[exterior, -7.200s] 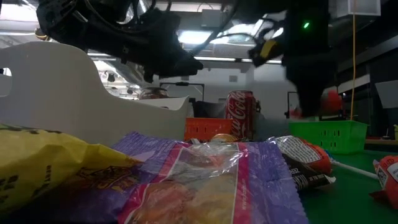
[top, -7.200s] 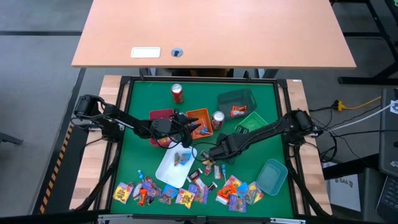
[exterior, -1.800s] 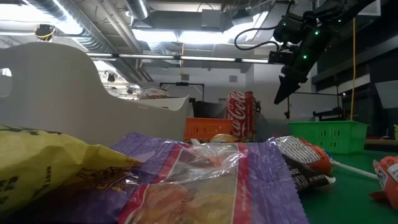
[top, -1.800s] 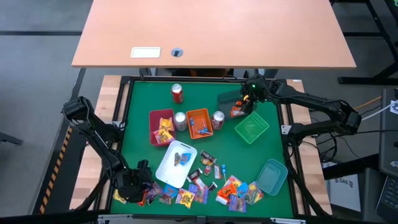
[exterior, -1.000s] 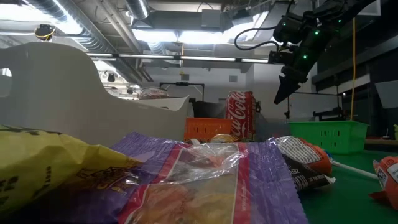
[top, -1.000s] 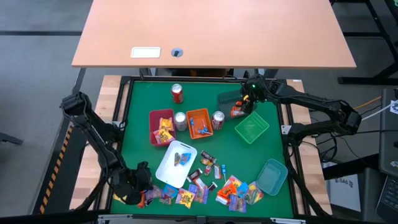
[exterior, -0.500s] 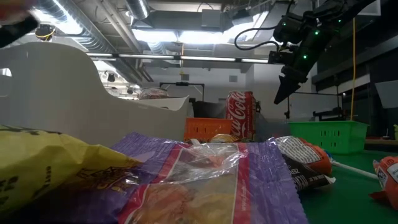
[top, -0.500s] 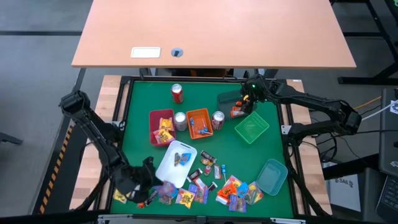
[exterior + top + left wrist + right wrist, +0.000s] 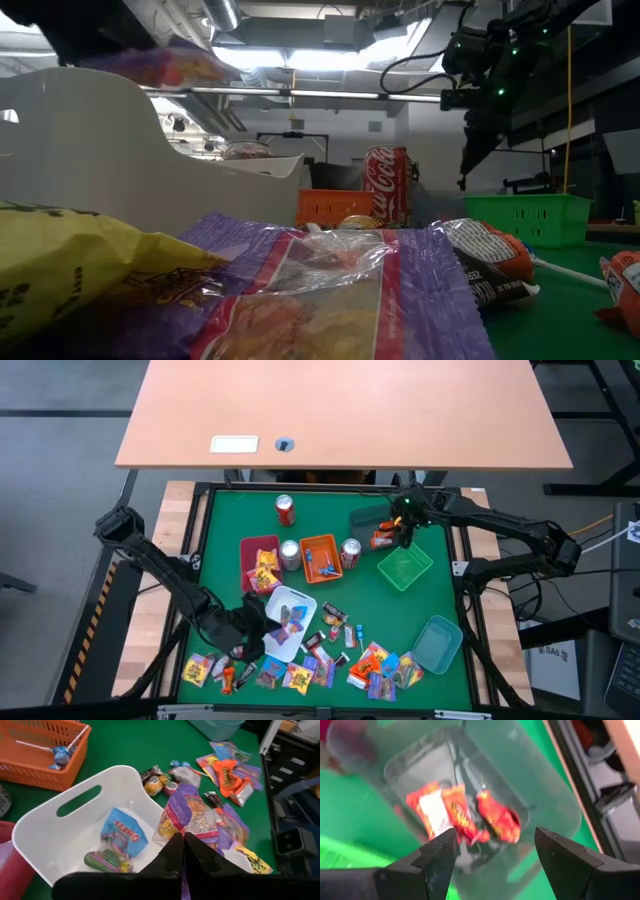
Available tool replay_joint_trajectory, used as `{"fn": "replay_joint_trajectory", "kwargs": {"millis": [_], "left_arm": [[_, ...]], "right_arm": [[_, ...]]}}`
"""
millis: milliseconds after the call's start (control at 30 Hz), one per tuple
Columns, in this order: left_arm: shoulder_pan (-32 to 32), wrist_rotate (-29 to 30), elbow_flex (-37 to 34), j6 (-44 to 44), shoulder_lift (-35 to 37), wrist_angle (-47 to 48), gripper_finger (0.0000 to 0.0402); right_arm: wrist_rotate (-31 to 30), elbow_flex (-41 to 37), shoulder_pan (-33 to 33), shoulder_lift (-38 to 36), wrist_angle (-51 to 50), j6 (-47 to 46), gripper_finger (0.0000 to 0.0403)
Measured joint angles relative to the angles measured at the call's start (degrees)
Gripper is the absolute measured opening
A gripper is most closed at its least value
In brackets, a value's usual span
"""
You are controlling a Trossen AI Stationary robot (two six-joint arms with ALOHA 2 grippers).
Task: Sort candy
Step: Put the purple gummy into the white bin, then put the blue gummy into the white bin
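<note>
Loose candy [image 9: 300,670] lies in a row along the green mat's near edge. My left gripper [image 9: 262,632] hangs at the near left rim of the white tray [image 9: 283,605], shut on a purple and yellow candy packet [image 9: 192,815]. That packet also shows in the low view as a blurred purple candy packet [image 9: 165,62] at the top left. The white tray [image 9: 45,835] holds a blue packet [image 9: 122,832] and a green one. My right gripper [image 9: 403,532] is open above the dark tray [image 9: 485,775], in which orange-red candies [image 9: 462,817] lie. My left gripper pinches the purple packet's end [image 9: 184,830] between its two shut fingers. The fingers slant down, coming from the table's near left. The packet sticks out ahead of the fingers, lifted clear above the white tray's rim.
A red tray [image 9: 259,555], an orange tray [image 9: 320,555], a bright green basket [image 9: 405,565] and a teal tray [image 9: 437,643] stand on the mat. Three soda cans [image 9: 284,510] [image 9: 290,553] [image 9: 350,552] stand among the far trays. Small candies [image 9: 335,625] lie right of the white tray.
My left gripper has risen from the candy row at the near left and gone right and away from the near edge to the white tray's rim, carrying the purple packet lifted clear. My right gripper has tipped further down over the dark tray.
</note>
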State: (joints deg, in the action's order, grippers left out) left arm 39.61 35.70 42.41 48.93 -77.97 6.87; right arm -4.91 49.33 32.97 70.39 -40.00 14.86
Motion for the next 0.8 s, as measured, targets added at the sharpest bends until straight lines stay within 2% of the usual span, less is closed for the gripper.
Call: {"fn": "replay_joint_trajectory", "kwargs": {"millis": [200,400,533,800], "left_arm": [[-3.35,-3.80,0.00,0.04,0.00,0.07,0.0018],[-5.74,-3.80,0.00,0.02,0.00,0.17,0.0069],[-7.07,-3.82,0.00,0.00,0.00,0.17,0.0096],[-9.12,-3.23,0.00,-0.01,0.00,0.13,0.0106]], "right_arm": [[0.71,7.00,0.00,0.00,-13.98,-4.14,0.0266],[12.63,13.19,-2.56,-0.39,-19.33,-9.51,0.0266],[16.56,14.82,-9.52,-1.03,-19.61,-13.59,0.0266],[16.47,14.85,-30.90,-0.90,-19.22,-28.92,0.0266]]}}
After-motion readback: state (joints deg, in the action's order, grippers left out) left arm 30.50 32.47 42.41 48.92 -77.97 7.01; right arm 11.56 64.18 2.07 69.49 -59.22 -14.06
